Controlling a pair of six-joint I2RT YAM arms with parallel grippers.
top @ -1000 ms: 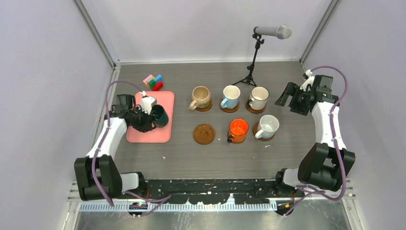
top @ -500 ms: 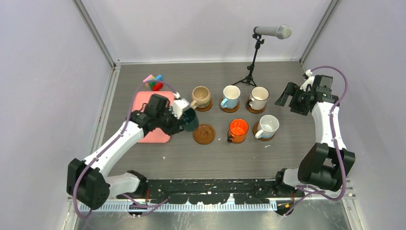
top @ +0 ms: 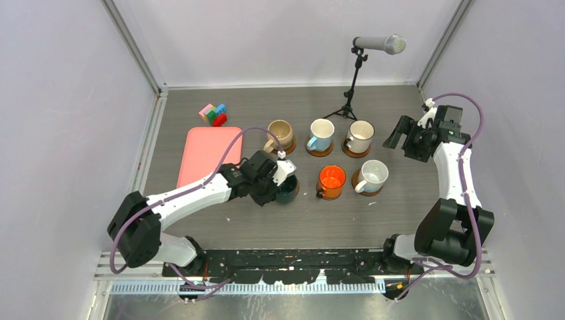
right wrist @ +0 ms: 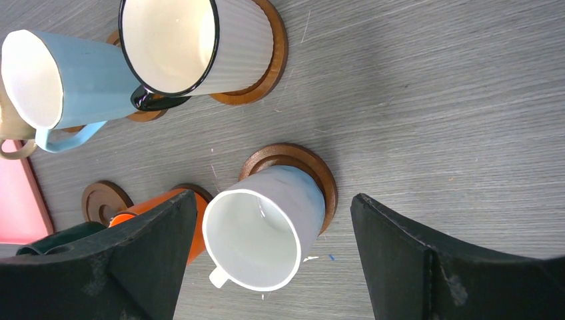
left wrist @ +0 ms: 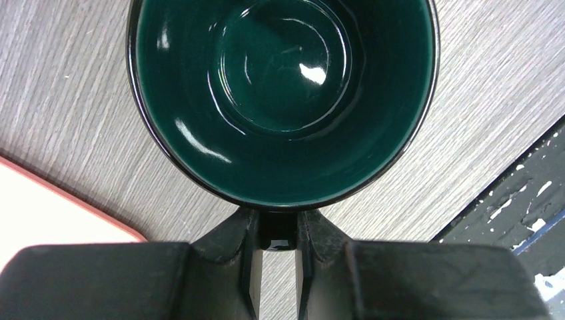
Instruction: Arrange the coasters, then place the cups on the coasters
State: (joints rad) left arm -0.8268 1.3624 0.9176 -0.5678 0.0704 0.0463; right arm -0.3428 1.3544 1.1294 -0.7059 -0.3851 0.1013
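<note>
My left gripper [top: 282,183] [left wrist: 276,230] is shut on the handle of the dark green cup [top: 288,193] [left wrist: 283,100]. It holds the cup upright over the front-left coaster [right wrist: 103,200], which the cup hides from above. Whether the cup rests on it I cannot tell. The beige cup [top: 280,135], light blue cup [top: 322,135], cream cup [top: 361,137], orange cup [top: 332,180] and white cup [top: 373,175] each stand on a brown coaster [right wrist: 313,167]. My right gripper [top: 403,137] [right wrist: 272,200] hangs open at the far right, above and apart from the white cup [right wrist: 260,233].
A pink tray [top: 203,157] lies bare at the left, with coloured toy blocks [top: 213,115] behind it. A microphone on a tripod [top: 350,100] stands at the back, behind the row of cups. White walls close in both sides.
My left arm has carried the dark green cup off the pink tray and rightward to the front-left coaster. The right arm has stayed still.
</note>
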